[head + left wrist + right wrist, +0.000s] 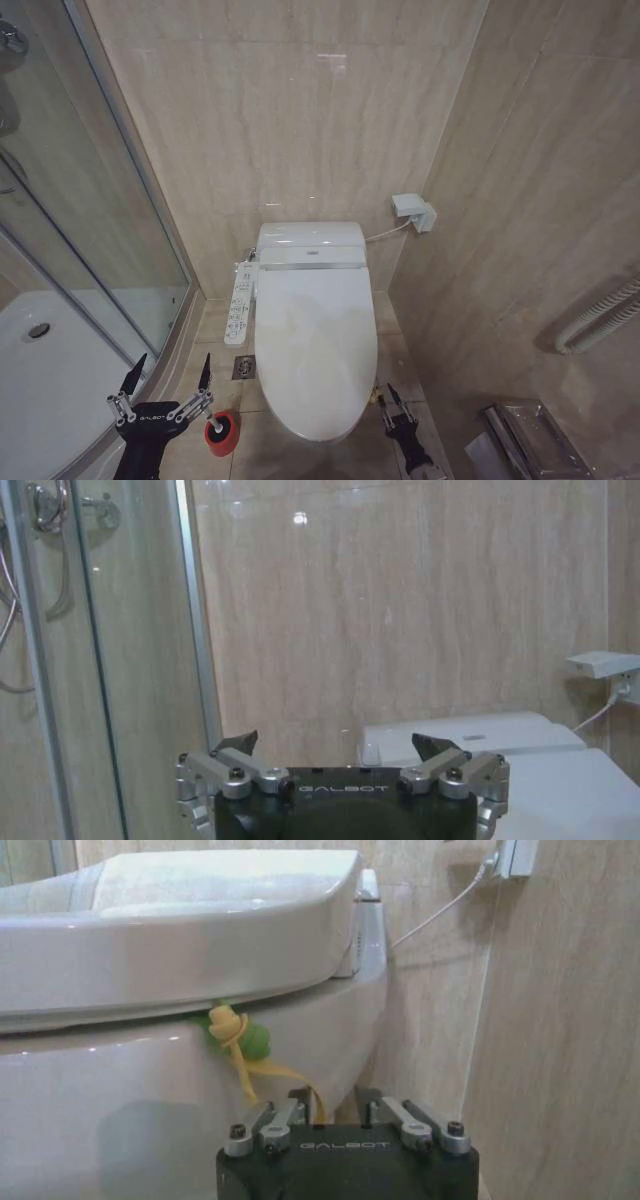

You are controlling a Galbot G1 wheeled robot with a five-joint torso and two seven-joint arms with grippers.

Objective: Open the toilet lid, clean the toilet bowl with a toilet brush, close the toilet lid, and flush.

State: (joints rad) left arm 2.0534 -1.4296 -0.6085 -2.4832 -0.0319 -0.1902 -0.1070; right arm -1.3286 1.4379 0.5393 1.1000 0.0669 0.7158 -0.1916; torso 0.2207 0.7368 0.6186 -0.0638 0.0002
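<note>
The toilet lid (315, 330) lies closed over the white toilet bowl (120, 1095), with the button panel (241, 300) on its left side. A yellow-green loop tag (240, 1035) hangs from the lid's front right edge. Low beside that edge, my right gripper (396, 396) (333, 1099) has its fingers drawn close with the tag's yellow strap running down between them. My left gripper (172, 365) (335, 742) is open above the floor at the left. Just to its right stands the red cup (221, 433) holding the toilet brush (208, 415).
The curved glass shower enclosure (80, 200) and its white tray (40, 370) fill the left. A floor drain (244, 367) lies left of the bowl. The right wall carries a socket box (413, 210) and a white rail (600, 320); a metal bin (525, 435) sits below.
</note>
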